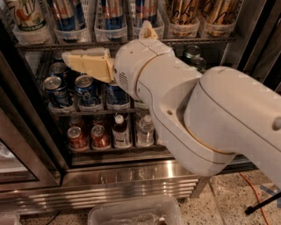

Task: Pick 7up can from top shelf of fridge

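The 7up can, whitish with green lettering, stands in a clear bin at the far left of the top shelf, a dark wire rack in the fridge. Only its lower part shows; its top is cut off by the picture's edge. My gripper is cream-coloured and points left, just under the top shelf's front edge. It is below and to the right of the 7up can, in front of the blue cans on the rack below. It holds nothing that I can see. My big white arm covers the fridge's right half.
Tall blue cans and brown cans fill bins right of the 7up can. Short blue cans stand on the middle rack, red cans and bottles below. A clear tub and an orange cable lie on the floor.
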